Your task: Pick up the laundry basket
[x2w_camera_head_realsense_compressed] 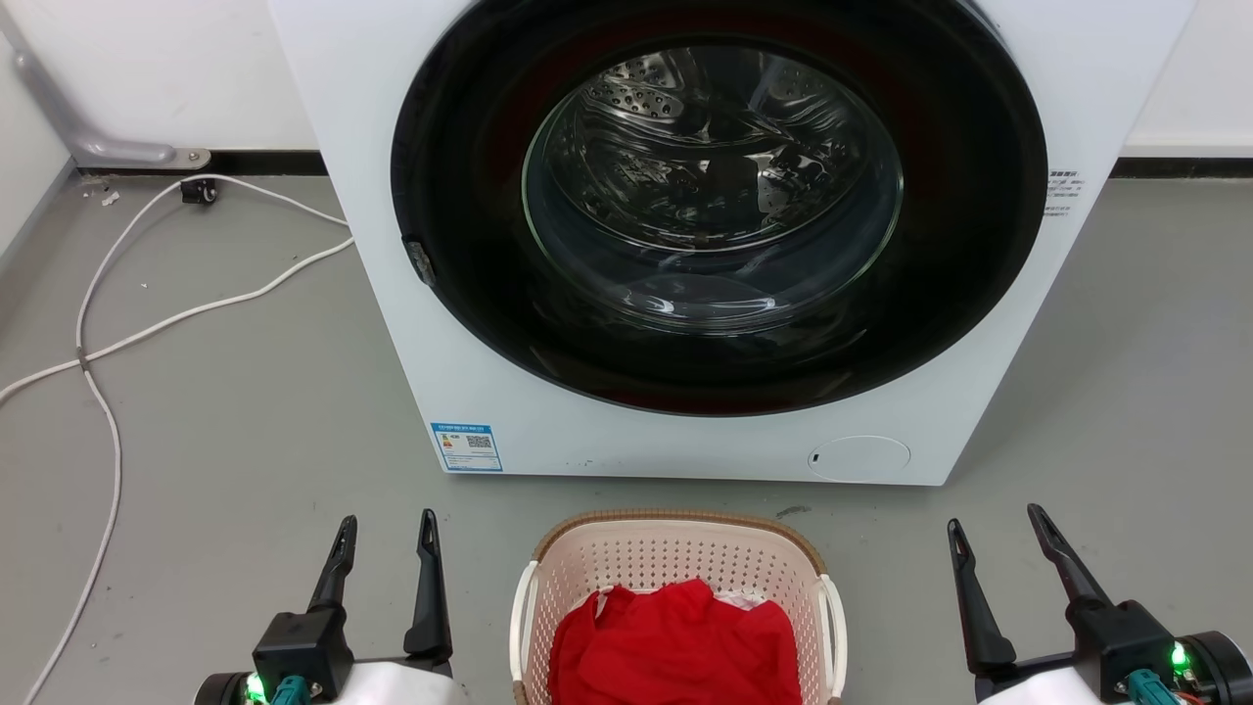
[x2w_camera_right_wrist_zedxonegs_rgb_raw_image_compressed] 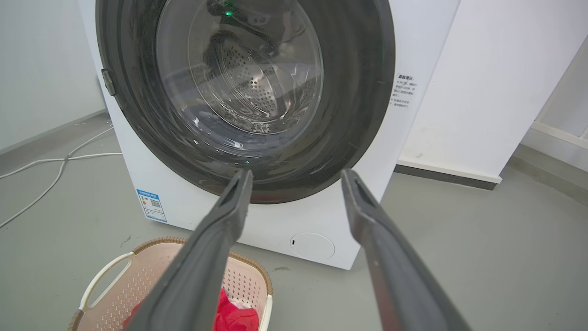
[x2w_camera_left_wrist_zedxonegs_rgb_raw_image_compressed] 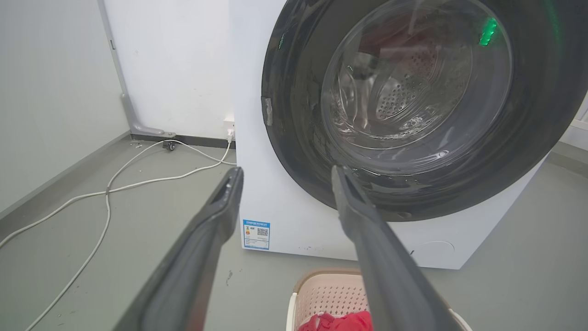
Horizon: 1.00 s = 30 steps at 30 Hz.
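Two white cables point(x2w_camera_head_realsense_compressed: 84, 360) trail over the grey floor point(x2w_camera_head_realsense_compressed: 225, 441) at the far left. Next, the left gripper point(x2w_camera_head_realsense_compressed: 388, 517) hovers high, its two long dark fingers spread apart and holding nothing. Between the arms sits the pale pink-cream perforated plastic laundry basket point(x2w_camera_head_realsense_compressed: 626, 563), with a brown woven-look rim and white side handles. It stands on the floor just before the big white front-loading washing machine point(x2w_camera_head_realsense_compressed: 685, 446). A crumpled red cloth point(x2w_camera_head_realsense_compressed: 675, 636) lies inside the basket. At right, the right gripper point(x2w_camera_head_realsense_compressed: 995, 517) likewise has its fingers parted and empty, clear of the basket.
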Motion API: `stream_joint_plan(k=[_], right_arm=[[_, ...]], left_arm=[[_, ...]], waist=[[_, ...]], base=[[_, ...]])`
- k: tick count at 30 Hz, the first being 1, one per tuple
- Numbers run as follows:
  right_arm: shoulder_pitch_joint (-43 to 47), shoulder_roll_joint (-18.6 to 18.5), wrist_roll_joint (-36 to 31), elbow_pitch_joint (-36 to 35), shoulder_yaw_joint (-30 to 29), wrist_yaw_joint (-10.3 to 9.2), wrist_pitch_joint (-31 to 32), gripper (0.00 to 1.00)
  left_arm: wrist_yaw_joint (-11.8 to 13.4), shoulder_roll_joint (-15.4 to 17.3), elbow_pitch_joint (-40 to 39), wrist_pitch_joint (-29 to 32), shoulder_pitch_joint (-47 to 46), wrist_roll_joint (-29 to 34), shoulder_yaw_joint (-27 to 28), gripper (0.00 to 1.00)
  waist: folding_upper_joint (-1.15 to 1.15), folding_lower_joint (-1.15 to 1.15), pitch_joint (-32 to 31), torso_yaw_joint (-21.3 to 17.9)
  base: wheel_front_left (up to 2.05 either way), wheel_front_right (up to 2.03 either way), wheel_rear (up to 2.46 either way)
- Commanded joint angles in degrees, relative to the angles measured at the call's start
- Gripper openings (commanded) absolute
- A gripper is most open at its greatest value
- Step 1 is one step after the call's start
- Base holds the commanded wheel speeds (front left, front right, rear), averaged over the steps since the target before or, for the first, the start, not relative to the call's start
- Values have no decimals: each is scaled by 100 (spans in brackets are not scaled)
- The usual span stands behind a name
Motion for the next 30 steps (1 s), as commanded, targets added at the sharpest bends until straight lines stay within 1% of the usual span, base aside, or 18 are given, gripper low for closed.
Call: stream_joint_plan(k=[1,8,16,30], right_arm=[[42,7,46,7,-6,-4,-22,100],[47,7,52,16,-7,-4,-22,100],[67,7,61,13,0,-4,-22,100],[68,7,71,-4,23,-4,-22,100]], left_arm=[[0,5,15,-30,53,48,15,100],[-19,3,85,-30,41,270,-15,100],[32,3,110,-30,44,287,-32,100],[35,3,110,-30,51,324,-16,100]], waist=[[0,0,2,0],[0,0,3,-5],[0,0,-8,8],[0,0,11,5]], base=[[0,0,0],[0,0,0],[0,0,0],[0,0,0]])
